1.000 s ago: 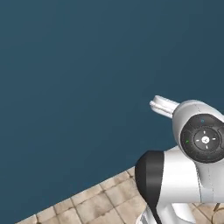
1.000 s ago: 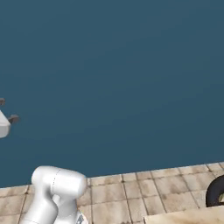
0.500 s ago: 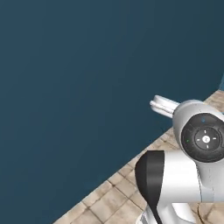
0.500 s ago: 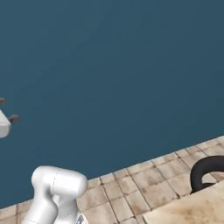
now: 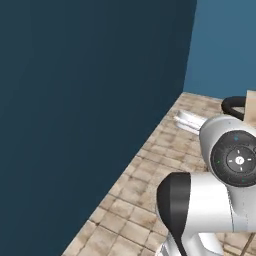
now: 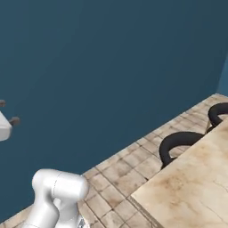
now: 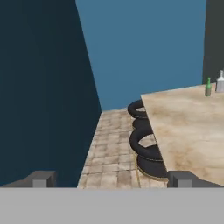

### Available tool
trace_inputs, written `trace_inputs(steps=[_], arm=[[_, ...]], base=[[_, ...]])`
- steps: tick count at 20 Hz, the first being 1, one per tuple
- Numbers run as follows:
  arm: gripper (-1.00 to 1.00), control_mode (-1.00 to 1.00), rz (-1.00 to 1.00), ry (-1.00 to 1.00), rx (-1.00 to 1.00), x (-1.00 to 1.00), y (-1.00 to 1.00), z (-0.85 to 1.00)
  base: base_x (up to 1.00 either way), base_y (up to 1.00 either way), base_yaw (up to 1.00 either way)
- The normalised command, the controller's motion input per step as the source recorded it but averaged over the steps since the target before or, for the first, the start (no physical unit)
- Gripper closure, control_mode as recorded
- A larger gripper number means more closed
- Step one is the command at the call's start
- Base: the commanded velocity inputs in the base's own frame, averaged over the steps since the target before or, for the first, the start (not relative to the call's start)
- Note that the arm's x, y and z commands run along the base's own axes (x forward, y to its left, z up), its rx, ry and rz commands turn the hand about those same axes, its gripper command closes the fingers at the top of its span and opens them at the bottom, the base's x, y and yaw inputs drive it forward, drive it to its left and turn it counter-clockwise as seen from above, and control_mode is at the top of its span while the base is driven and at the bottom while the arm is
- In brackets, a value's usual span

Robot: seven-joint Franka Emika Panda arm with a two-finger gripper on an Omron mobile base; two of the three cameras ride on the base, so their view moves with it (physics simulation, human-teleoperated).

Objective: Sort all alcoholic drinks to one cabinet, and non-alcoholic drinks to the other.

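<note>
Far off in the hand view, two alcoholic drinks stand side by side at the back right of a beige counter [image 7: 188, 127]: a slim green glass bottle [image 7: 208, 88] and a pale clear bottle [image 7: 221, 81], its label too small to read. My gripper [image 7: 111, 179] is open with nothing between its dark fingertips [image 7: 43, 178], and it is well short of the counter. In the right base view the gripper [image 6: 9, 112] pokes in at the left edge. The non-alcoholic drinks and the cabinets are out of view.
A dark blue wall [image 5: 75, 100] runs along my left, meeting a lighter blue wall at a corner. Two black round stools [image 7: 146, 146] [image 6: 180, 142] stand on the tiled floor [image 5: 150, 175] against the counter's left side.
The whole picture has shifted, so the cameras have moved with the base. The wall corner, more floor, the stools and the counter have come into view. The gripper stays open.
</note>
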Motion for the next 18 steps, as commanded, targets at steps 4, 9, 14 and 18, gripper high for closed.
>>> trace_inputs(steps=[4,9,14,18], arm=[[-1.00,1.00,0.00,0.00,0.00,0.00,0.00,0.00],[-1.00,1.00,0.00,0.00,0.00,0.00,0.00,0.00],[-1.00,1.00,0.00,0.00,0.00,0.00,0.00,0.00],[-1.00,1.00,0.00,0.00,0.00,0.00,0.00,0.00]], base=[[0.37,0.00,-0.54],[0.50,0.11,-0.50],[0.58,0.37,-0.40],[0.52,0.51,-0.35]])
